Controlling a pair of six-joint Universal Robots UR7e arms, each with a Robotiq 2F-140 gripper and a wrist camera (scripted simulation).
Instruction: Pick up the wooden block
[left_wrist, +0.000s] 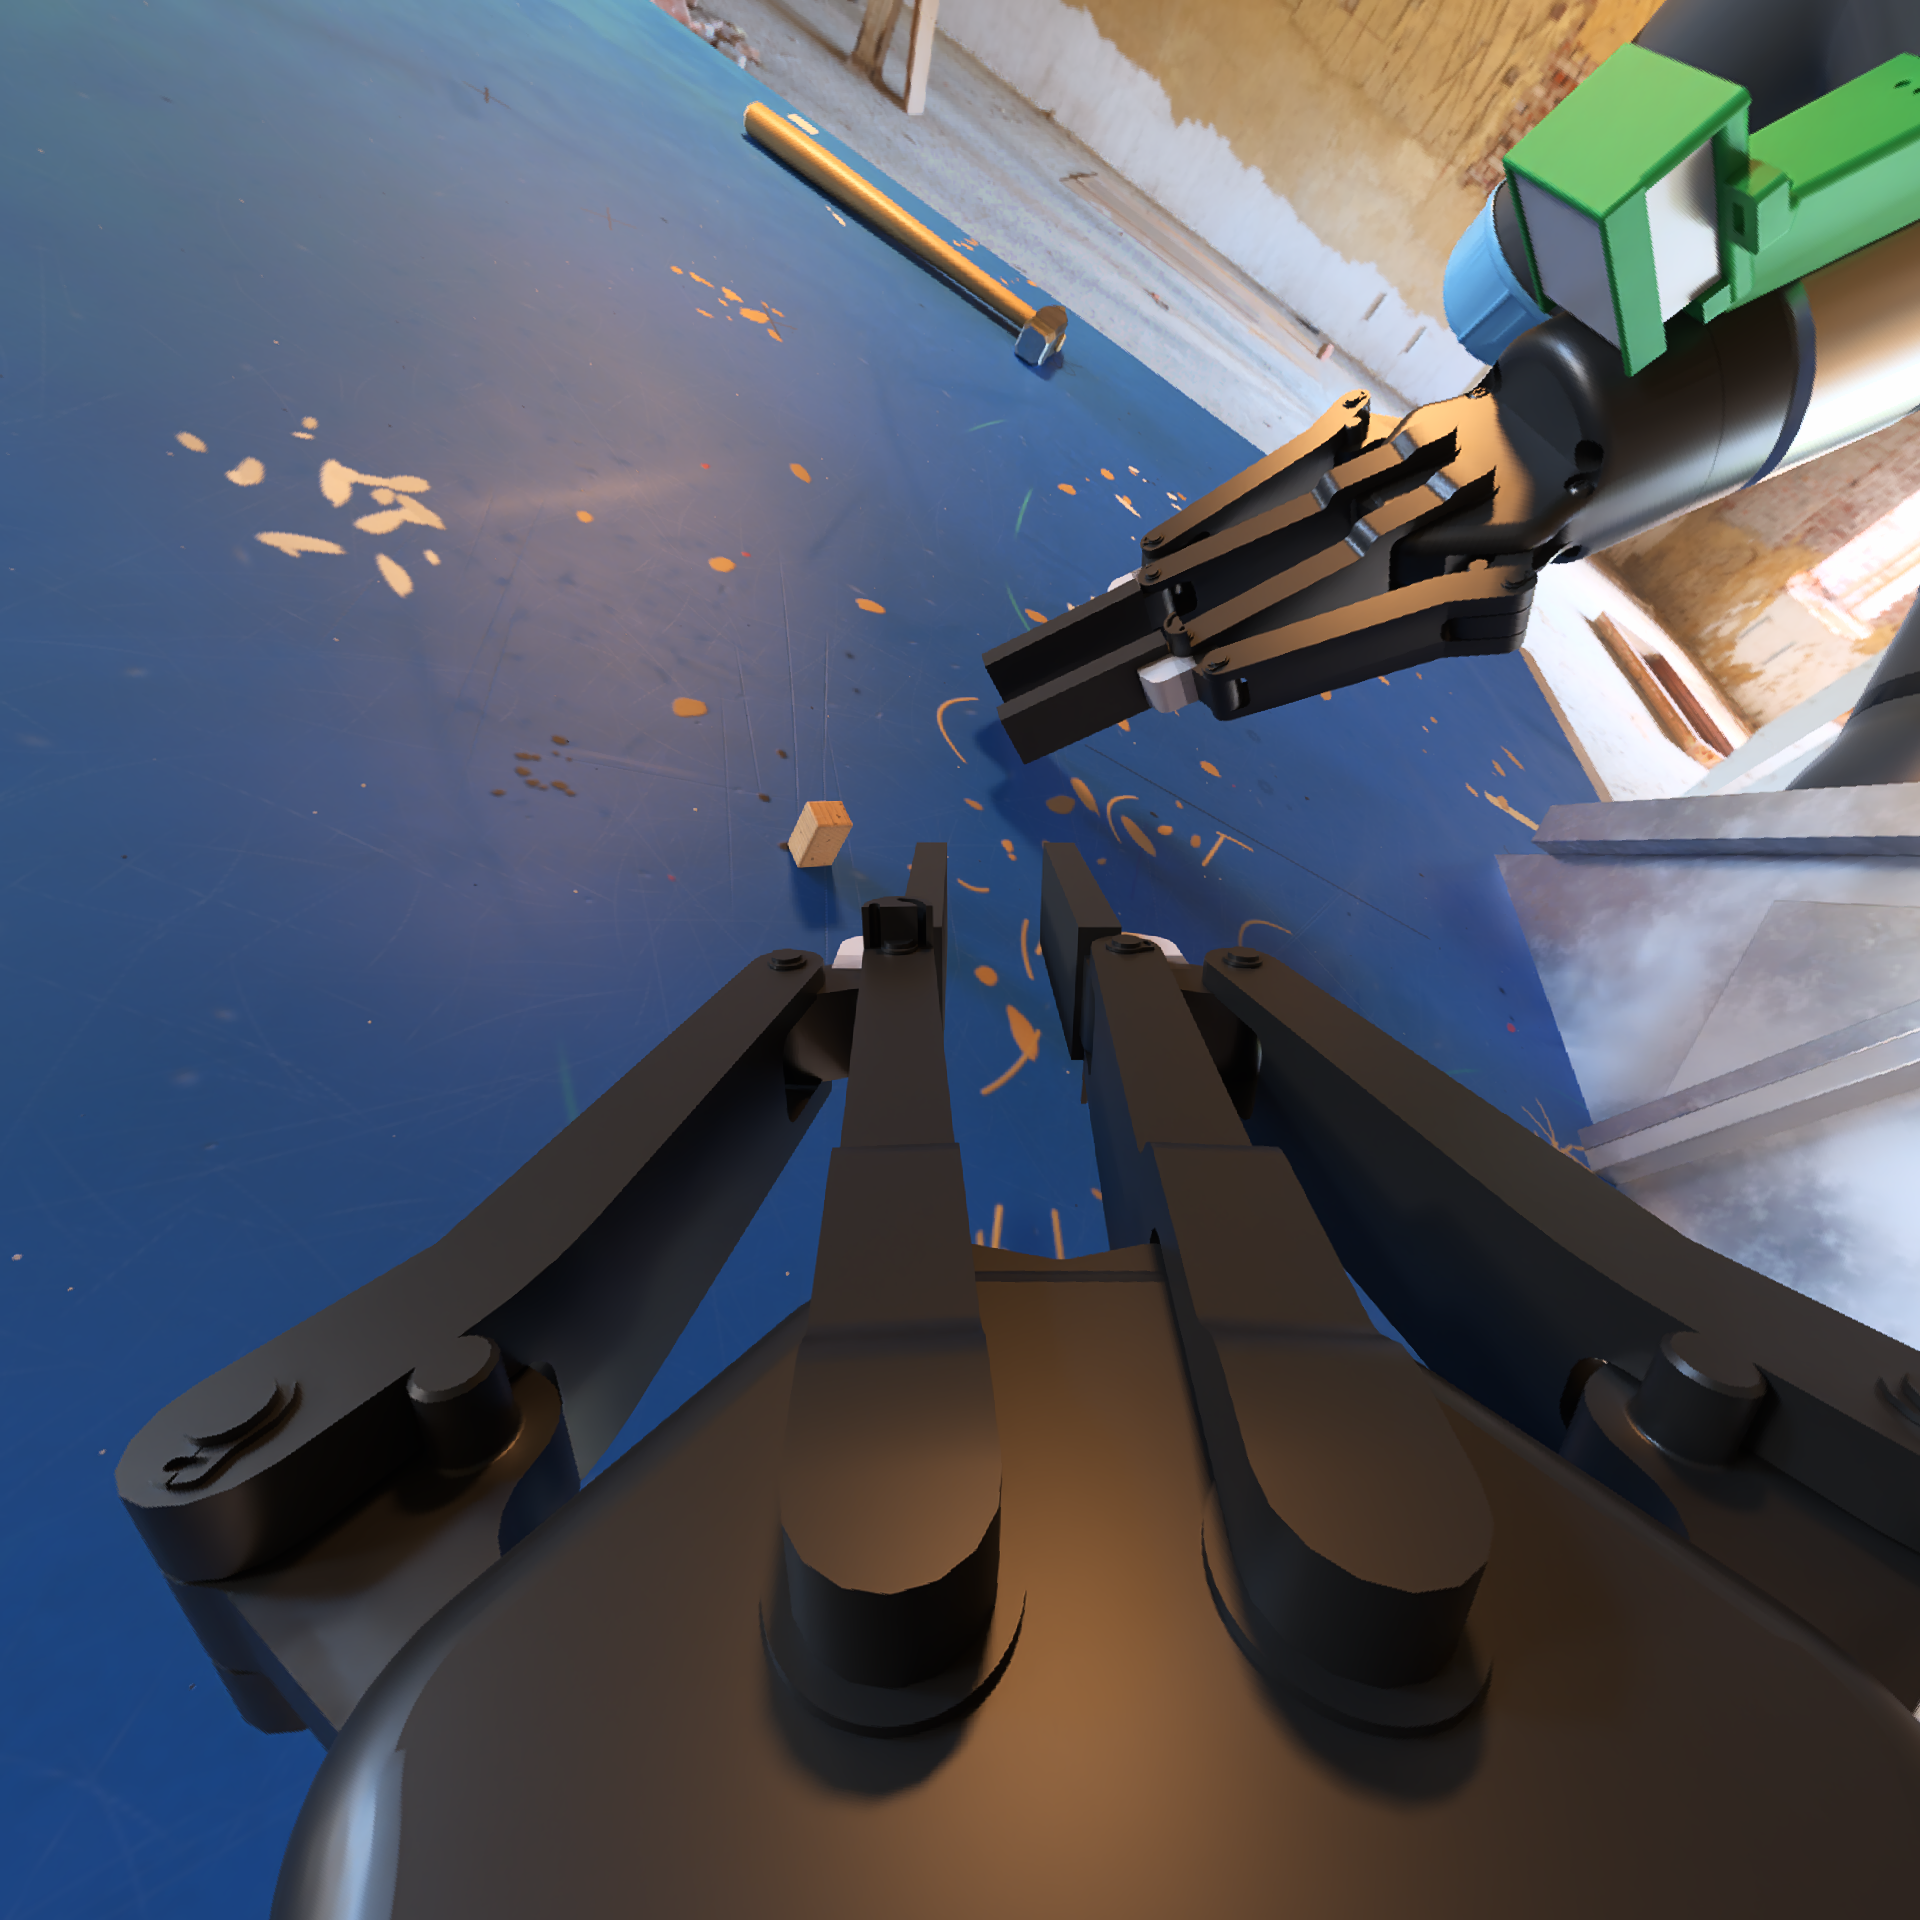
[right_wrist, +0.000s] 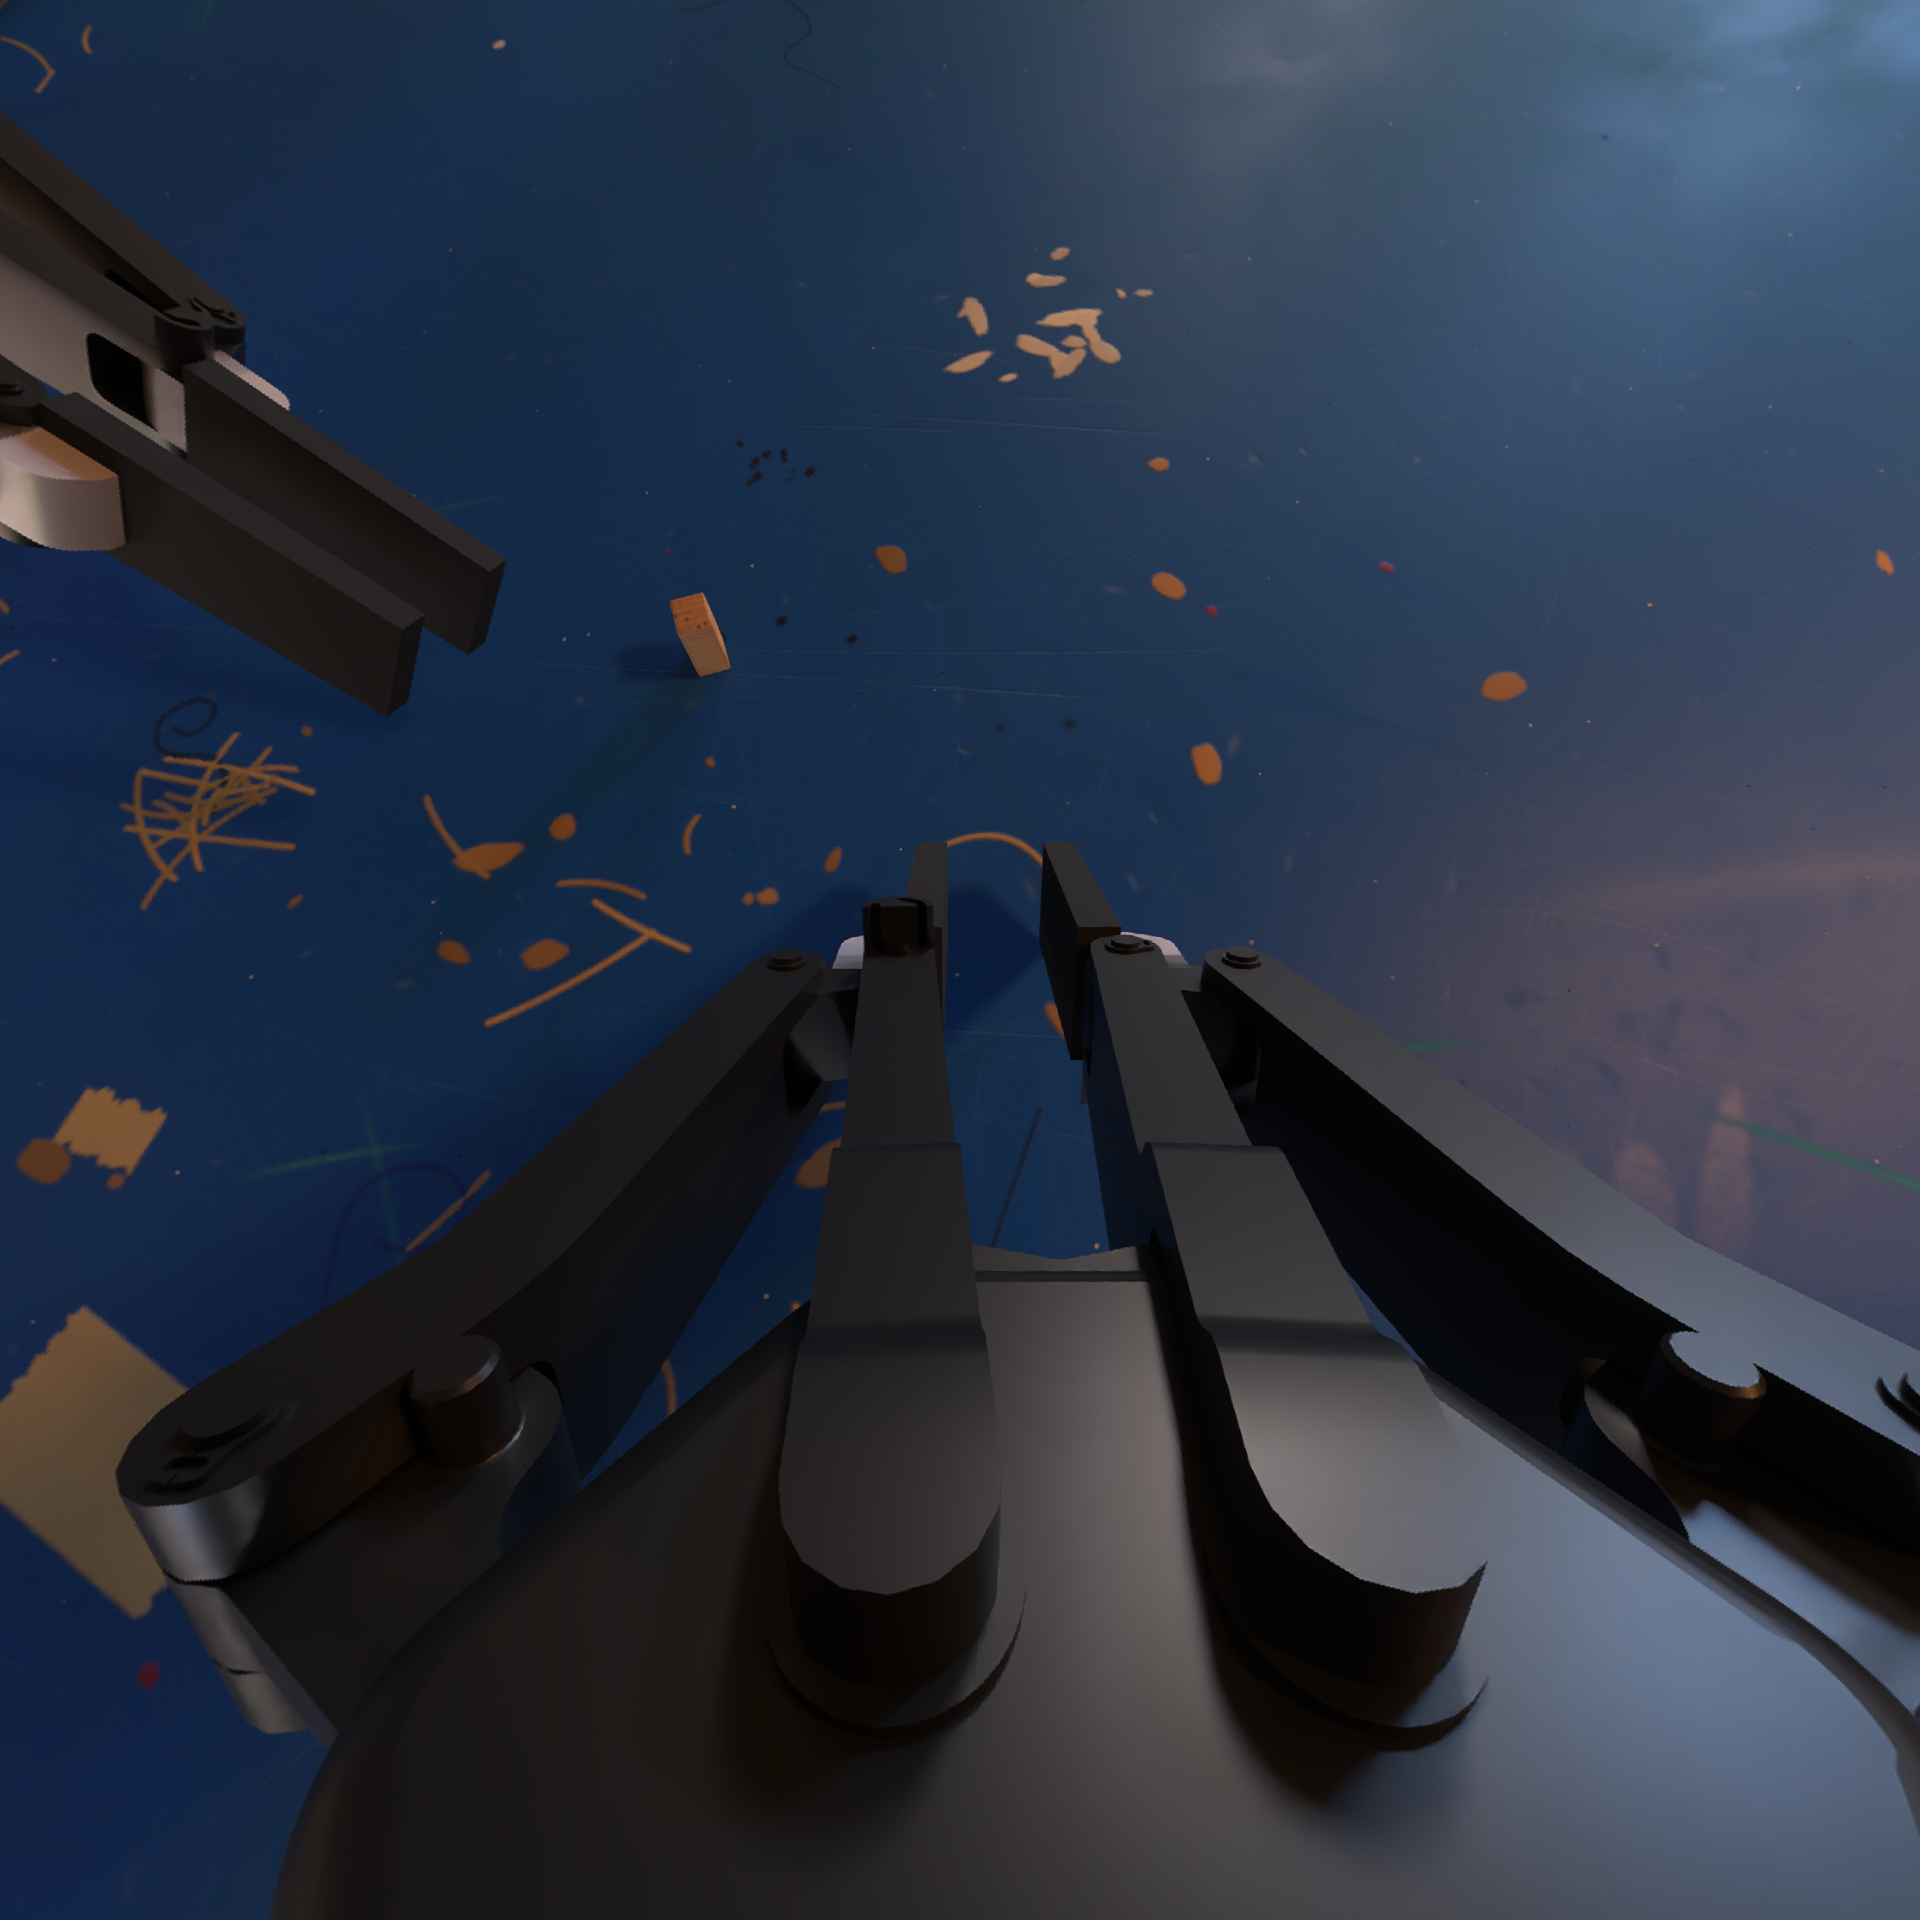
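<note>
The wooden block (left_wrist: 819, 833) is a small light cube that stands on the blue, paint-spattered table (left_wrist: 416, 831). In the left wrist view it lies just ahead and left of my left gripper (left_wrist: 992, 862), close to the left fingertip but apart from it. The left gripper's jaws are drawn together to a narrow slit and hold nothing. My right gripper (left_wrist: 1003, 696) hovers to the right of the block, also closed and empty. In the right wrist view the block (right_wrist: 700, 634) is ahead and left of my right gripper (right_wrist: 992, 862), and the left gripper (right_wrist: 447, 644) reaches in from the left.
A hammer (left_wrist: 904, 223) with a wooden handle and metal head lies near the table's far edge. Grey metal plates (left_wrist: 1714, 987) are stacked at the right. Beyond the table edge are a floor and walls.
</note>
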